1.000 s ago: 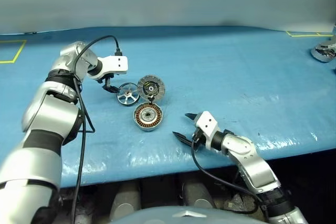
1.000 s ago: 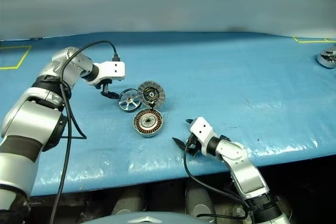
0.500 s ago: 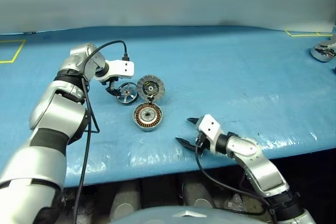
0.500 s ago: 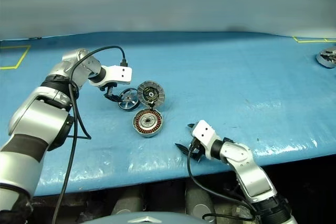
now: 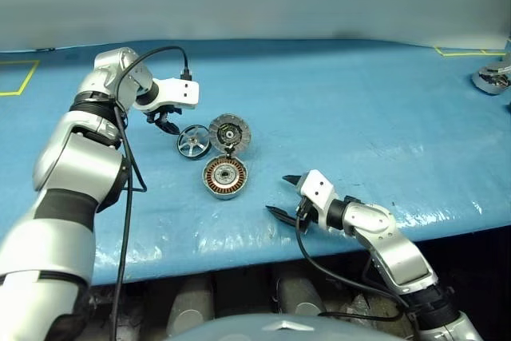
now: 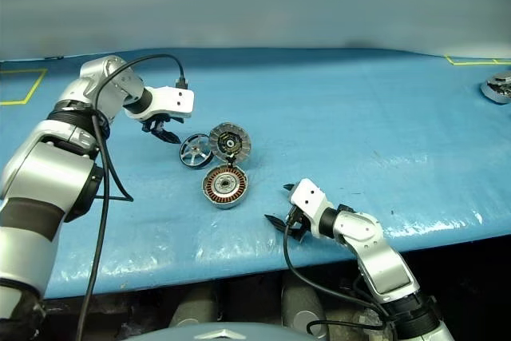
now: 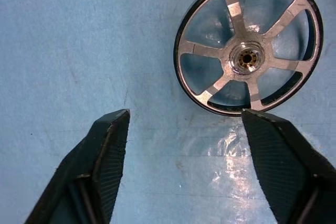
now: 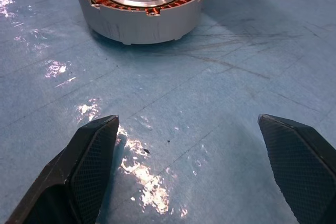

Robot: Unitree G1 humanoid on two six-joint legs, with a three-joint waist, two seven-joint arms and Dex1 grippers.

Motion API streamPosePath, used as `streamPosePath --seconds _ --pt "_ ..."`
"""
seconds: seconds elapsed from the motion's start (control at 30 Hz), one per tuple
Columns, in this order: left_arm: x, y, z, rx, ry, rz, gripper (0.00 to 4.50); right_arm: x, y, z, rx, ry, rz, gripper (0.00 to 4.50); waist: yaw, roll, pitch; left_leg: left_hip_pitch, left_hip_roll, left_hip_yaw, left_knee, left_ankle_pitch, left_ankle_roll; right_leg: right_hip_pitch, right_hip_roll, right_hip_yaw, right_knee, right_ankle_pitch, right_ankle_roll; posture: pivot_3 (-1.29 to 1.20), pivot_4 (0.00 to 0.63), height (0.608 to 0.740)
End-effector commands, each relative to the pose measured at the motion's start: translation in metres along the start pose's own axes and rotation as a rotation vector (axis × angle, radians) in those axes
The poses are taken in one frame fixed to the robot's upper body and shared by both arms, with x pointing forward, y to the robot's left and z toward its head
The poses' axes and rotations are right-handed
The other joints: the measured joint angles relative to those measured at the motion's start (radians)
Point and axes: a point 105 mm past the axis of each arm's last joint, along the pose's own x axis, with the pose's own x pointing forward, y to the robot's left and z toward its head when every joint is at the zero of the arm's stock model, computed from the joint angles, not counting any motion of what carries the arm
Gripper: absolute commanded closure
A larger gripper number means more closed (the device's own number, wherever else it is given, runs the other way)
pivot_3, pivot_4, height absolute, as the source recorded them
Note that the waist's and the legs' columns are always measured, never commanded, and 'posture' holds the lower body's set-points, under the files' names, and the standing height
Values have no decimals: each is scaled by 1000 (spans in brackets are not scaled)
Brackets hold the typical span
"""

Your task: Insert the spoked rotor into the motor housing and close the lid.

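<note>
1. Spoked rotor [image 5: 194, 142] lies flat on the blue surface [image 5: 359, 109], just left of the raised lid [image 5: 230, 131] and up-left of the motor housing [image 5: 224, 176].
2. Motor housing sits open, its copper windings and silver centre facing up; the lid stands tilted at its far edge, ribbed inside showing.
3. Left tool [image 5: 168, 123] hovers just beside the rotor's left rim, fingers [image 7: 107, 150] apart and empty, clear of the wheel.
4. Right tool [image 5: 283, 195] rests low near the front edge of the surface, right of the housing, its fingers [image 8: 92, 156] spread wide with nothing between them.
</note>
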Motion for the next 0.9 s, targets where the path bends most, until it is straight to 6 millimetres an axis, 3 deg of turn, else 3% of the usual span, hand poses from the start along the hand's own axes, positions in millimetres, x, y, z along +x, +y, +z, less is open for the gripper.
streamPosePath --seconds 0.03,0.13,0.9 --pt "-10 4 1 20 -4 12 1247 0 -2 7 -21 -20 5 0 0 0 0 0 0 0 0 0 0 0 0 0 0 0 0 0 150 740" --pt "-8 4 2 22 -8 16 1590 1 -1 7 -20 -22 13 0 0 0 0 0 0 0 0 0 0 0 0 0 0 0 0 0 150 740" --pt "11 -9 9 64 -2 -69 1590 0 0 6 -14 -20 6 0 0 0 0 0 0 0 1 0 0 0 0 0 1 1 1 0 150 740"
